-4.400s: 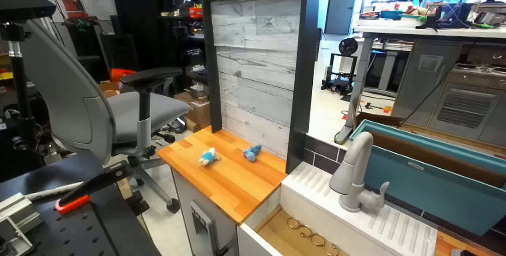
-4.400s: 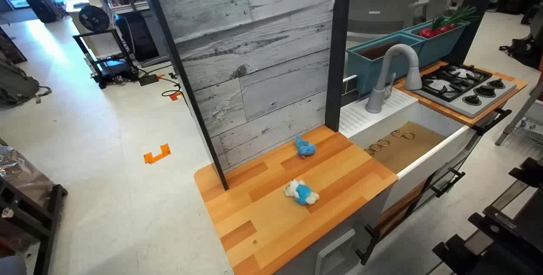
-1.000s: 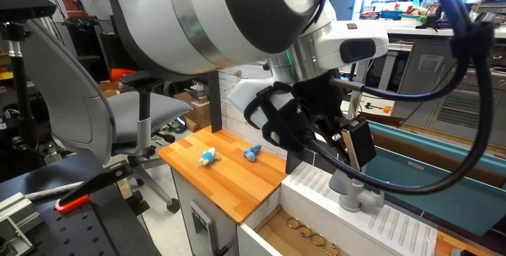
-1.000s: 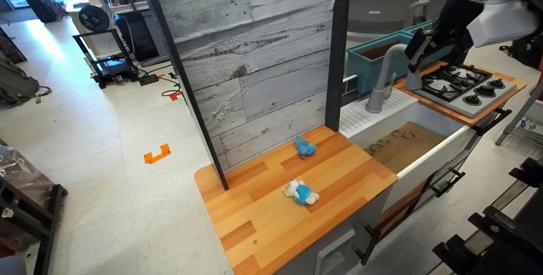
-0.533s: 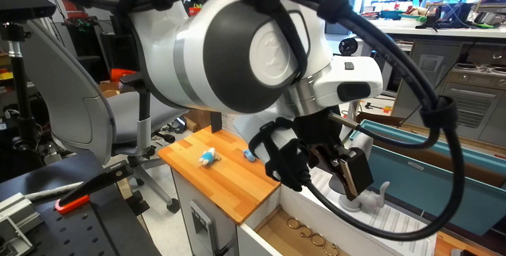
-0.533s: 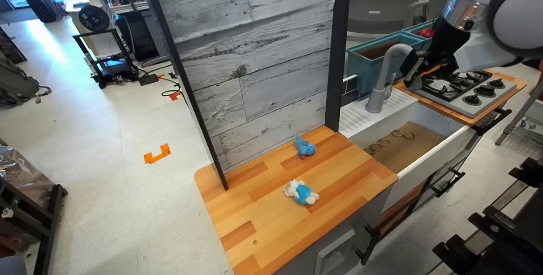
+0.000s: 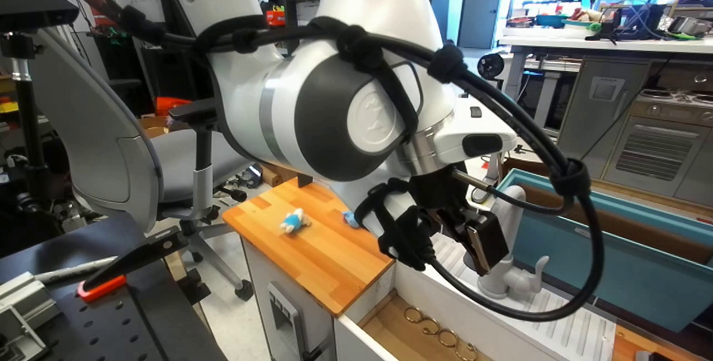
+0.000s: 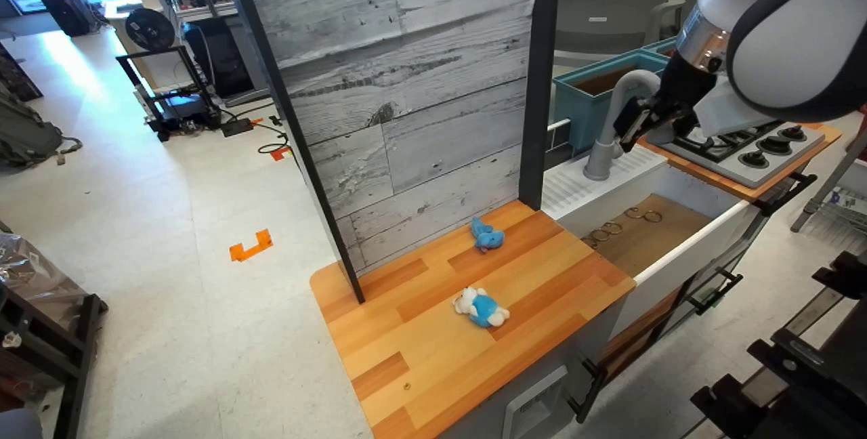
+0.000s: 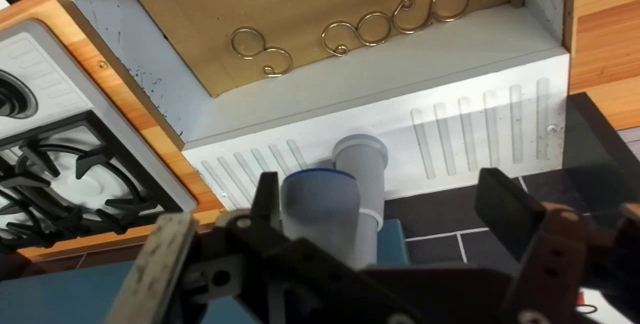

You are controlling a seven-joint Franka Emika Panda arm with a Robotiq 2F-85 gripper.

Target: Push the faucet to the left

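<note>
The light-grey faucet [image 7: 511, 205] stands on the white ribbed sink ledge, its upright post [image 8: 603, 148] and curved spout partly hidden by my gripper in both exterior views. Its lever knob [image 7: 538, 276] shows beside the base. My gripper [image 8: 631, 129] is open and tilted down at the spout. In the wrist view my gripper [image 9: 385, 189] has its fingers wide apart. The spout's end [image 9: 320, 204] lies between them, close beside the left finger [image 9: 267, 189]. I cannot tell whether they touch. The right finger [image 9: 507, 204] stands well apart from the faucet.
A teal planter [image 7: 613, 272] stands close behind the faucet. A stove [image 8: 735, 168] lies beyond the sink, whose front rim [image 8: 691, 244] is white. Metal rings [image 9: 375, 29] lie in the basin. A wooden counter [image 8: 420, 351] holds two small plush toys [image 8: 484, 308].
The arm was out of view at first, then came in over the sink. Since then my gripper has lowered and shifted towards the wooden counter across the spout. The faucet shows no clear movement.
</note>
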